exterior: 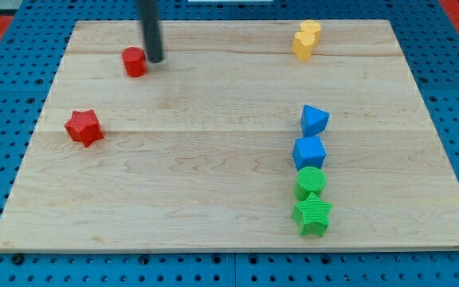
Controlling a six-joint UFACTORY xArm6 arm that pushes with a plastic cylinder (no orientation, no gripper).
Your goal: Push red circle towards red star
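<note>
Since no gripper on this rig, jaw state: cannot tell.
Tip: my tip [155, 60] touches red circle [135, 61], right side.
Advice: go round to far-right, push towards red star [84, 127], near-left.

Your wooden board [213, 199] carries: red circle [135, 61] at 11 o'clock, red star [84, 127] at 9, two touching yellow blocks [306, 40] at 1. A touching column at 4–5: blue triangle [314, 120], blue cube [309, 151], green circle [310, 182], green star [312, 214].
</note>
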